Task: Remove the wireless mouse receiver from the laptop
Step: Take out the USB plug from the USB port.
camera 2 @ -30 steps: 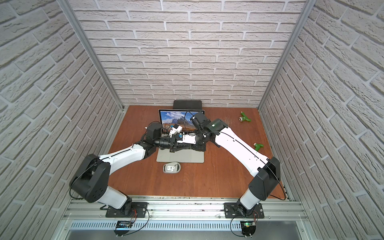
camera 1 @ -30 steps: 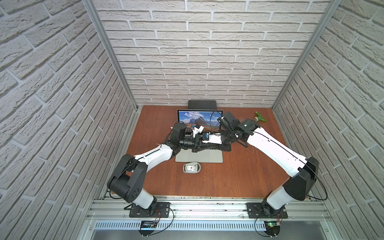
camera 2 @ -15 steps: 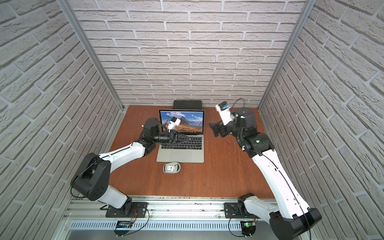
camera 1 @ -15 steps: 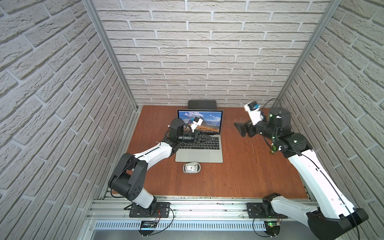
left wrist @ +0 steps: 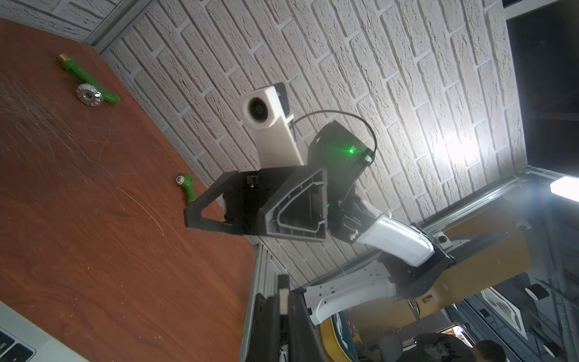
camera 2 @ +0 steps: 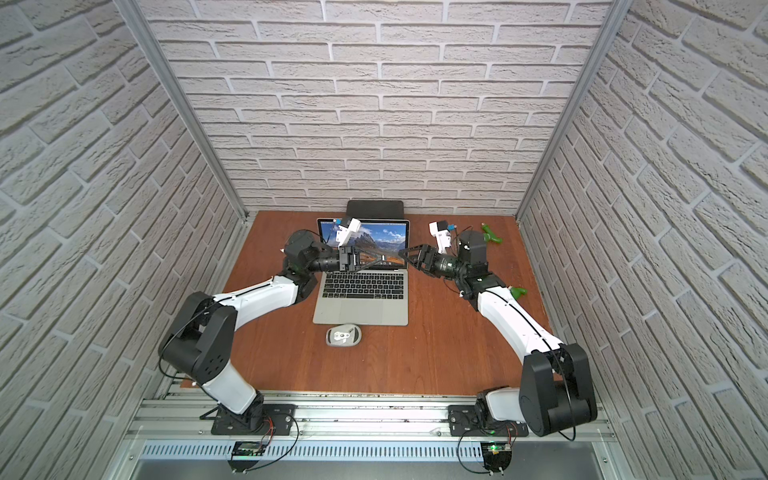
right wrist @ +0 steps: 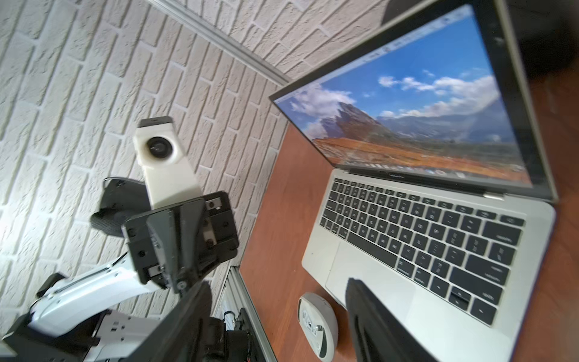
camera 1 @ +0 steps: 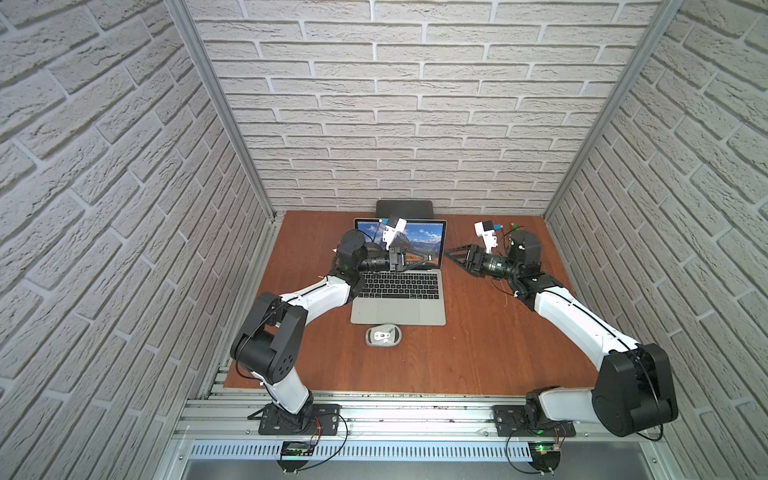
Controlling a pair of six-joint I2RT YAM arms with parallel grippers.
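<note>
The silver laptop point(camera 1: 398, 307) stands open mid-table, a mountain picture on its screen; it shows in both top views point(camera 2: 360, 309) and the right wrist view point(right wrist: 438, 250). My left gripper point(camera 1: 432, 258) hovers over the hinge, pointing right. In the left wrist view it point(left wrist: 283, 285) is shut on a tiny whitish stub, the wireless mouse receiver point(left wrist: 284, 297). My right gripper point(camera 1: 451, 255) floats just off the laptop's right edge, facing the left one. It is open point(right wrist: 275, 313) with nothing between its fingers.
A light-grey mouse point(camera 1: 383, 335) lies in front of the laptop. A dark grey pad point(camera 1: 404, 206) sits behind the screen. Two green fittings point(camera 2: 491, 237) point(camera 2: 518, 292) lie at the right side of the brown table point(camera 1: 478, 353).
Both grippers met over the keyboard a second ago. The right arm swung away to the right and opened, then came back toward the laptop's right edge. The left gripper stayed shut over the laptop.
</note>
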